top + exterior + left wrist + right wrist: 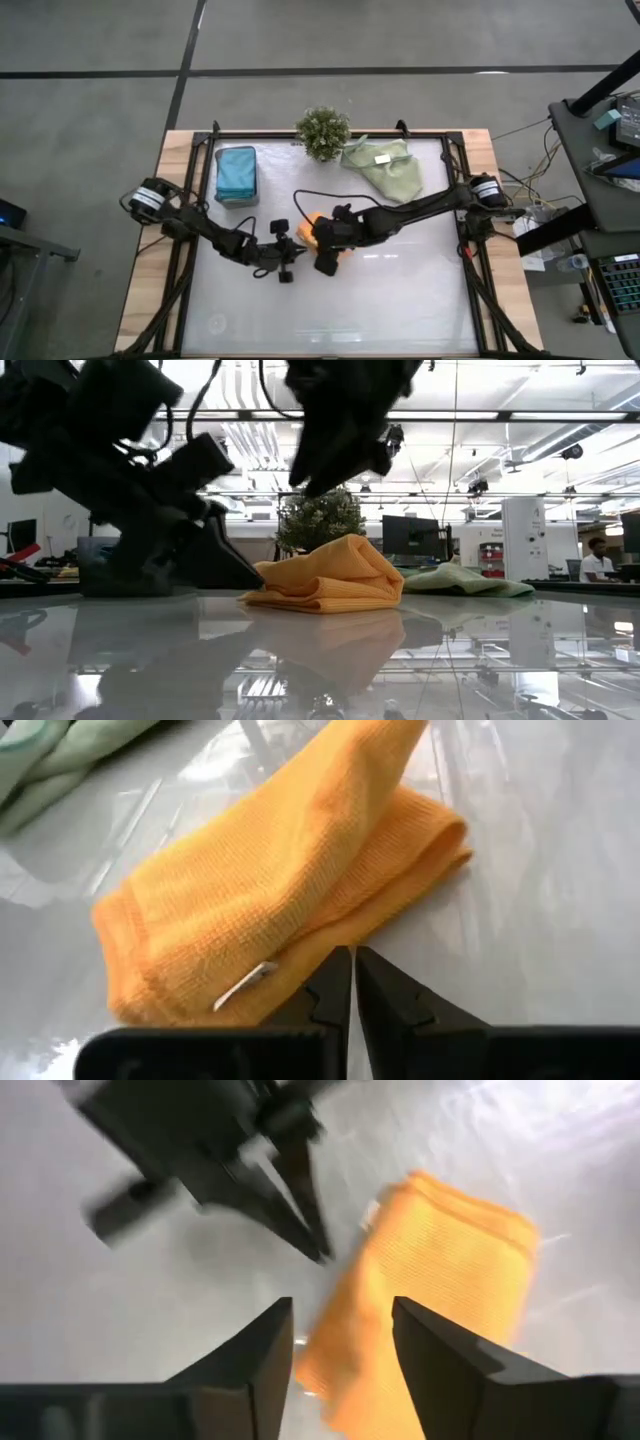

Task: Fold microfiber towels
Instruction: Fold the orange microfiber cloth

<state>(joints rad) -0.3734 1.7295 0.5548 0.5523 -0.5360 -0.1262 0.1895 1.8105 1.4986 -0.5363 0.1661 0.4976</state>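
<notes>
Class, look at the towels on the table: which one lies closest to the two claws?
The orange towel, folded mid-table between both claws; the teal and sage-green ones lie farther back.

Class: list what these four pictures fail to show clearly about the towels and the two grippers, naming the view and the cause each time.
- Orange towel, high view: mostly covered by the right gripper, open above it.
- Teal towels, high view: too small to count the layers in the stack.
- Green towels, low view: partly hidden behind the orange towel; number unclear.
- Left gripper, low view: a dark silhouette; shut tips show in its wrist view.

Bushy plant (323,131) at the table's (400,290) far edge
</notes>
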